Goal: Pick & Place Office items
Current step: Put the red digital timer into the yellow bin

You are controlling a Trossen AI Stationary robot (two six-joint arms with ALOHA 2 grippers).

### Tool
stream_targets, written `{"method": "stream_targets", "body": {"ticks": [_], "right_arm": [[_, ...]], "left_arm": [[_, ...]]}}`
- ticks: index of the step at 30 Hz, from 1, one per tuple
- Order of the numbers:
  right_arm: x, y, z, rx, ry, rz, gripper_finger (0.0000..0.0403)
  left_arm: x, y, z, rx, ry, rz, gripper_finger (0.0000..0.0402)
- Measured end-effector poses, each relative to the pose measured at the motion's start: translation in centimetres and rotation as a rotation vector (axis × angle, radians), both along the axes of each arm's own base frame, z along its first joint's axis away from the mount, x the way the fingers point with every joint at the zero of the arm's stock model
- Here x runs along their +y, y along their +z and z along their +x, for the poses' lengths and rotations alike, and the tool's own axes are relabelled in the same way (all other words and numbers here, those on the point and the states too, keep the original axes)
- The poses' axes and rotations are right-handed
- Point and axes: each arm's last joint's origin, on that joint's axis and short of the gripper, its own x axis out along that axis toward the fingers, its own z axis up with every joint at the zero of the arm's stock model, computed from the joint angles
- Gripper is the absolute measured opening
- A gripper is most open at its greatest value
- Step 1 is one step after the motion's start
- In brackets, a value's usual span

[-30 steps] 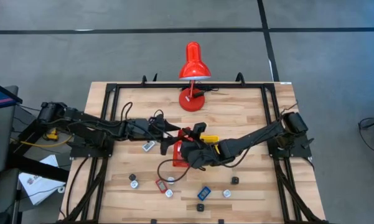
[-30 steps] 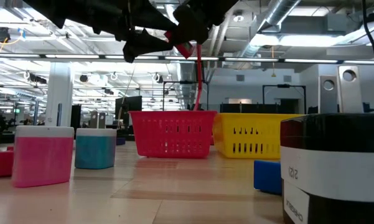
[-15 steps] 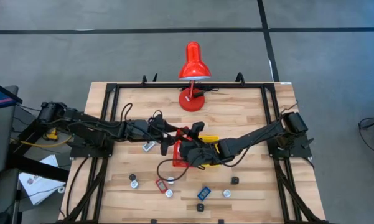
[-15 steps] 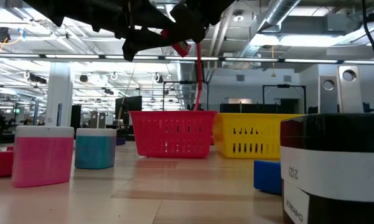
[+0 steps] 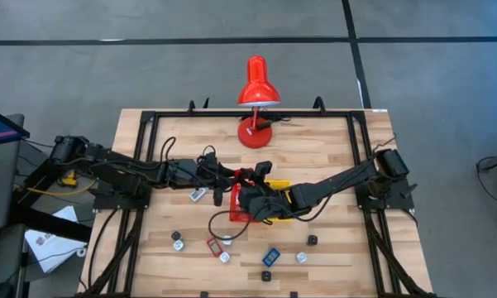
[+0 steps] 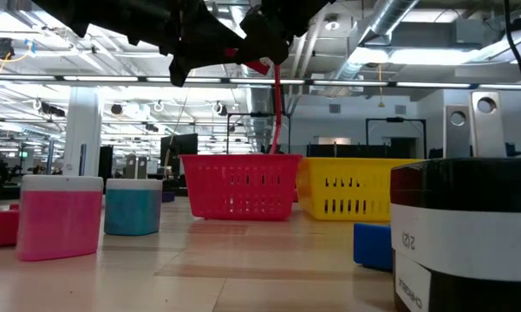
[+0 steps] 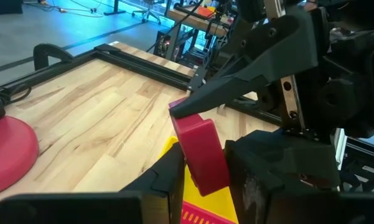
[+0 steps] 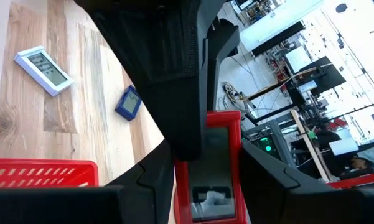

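A small red flat item (image 5: 246, 175) with a grey window hangs in the air over the red basket (image 5: 234, 213), at the middle of the table. My left gripper (image 5: 234, 176) reaches it from the table's left and my right gripper (image 5: 253, 184) from the right. Both are shut on it. The low view shows the red item (image 6: 258, 66) high up between the dark fingers. The other office items lie loose on the wood near the front edge: a red flat one (image 5: 215, 246), a blue one (image 5: 270, 257) and small knobs (image 5: 178, 241). My left gripper pinches the red item's one end (image 7: 202, 174) between its two fingers, coming nearly level from the table's left. The item's other end (image 7: 188, 118) sticks out past the fingertips. It is lifted clear above the red basket. My right gripper pinches the red item's end (image 8: 206, 198) between its two fingers, nearly level from the table's right. In the left wrist view one right finger (image 7: 249, 68) lies against the item's far end. The item hangs clear of table and basket.
A yellow basket (image 5: 283, 195) stands against the red one on its right. A red desk lamp (image 5: 256, 83) stands at the far edge, its base (image 5: 255, 133) on the wood. A white flat display (image 5: 198, 195) lies left of the baskets. Black frame rails (image 5: 140, 165) run along the sides.
My left gripper has shut: its fingers stood apart on either side of the red item a second ago and now close on it. My right gripper has kept its hold, and the item has stayed in place above the red basket.
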Motion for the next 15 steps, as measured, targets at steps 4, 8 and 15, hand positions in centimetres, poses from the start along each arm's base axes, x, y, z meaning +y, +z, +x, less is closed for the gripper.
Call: {"method": "stream_targets", "body": {"ticks": [4,8,15], "right_arm": [[0.01,-0.02,-0.01,0.002,0.001,0.0,0.0142],[0.05,-0.06,-0.04,0.008,0.007,0.002,0.0152],[0.12,-0.12,-0.11,0.015,0.012,0.007,0.0157]], "left_arm": [[0.0,0.0,0.0,0.0,-0.002,0.002,0.0086],[0.0,-0.03,0.0,0.003,-0.007,0.004,0.0083],[0.0,-0.13,-0.02,0.013,-0.011,0.017,0.0077]]}}
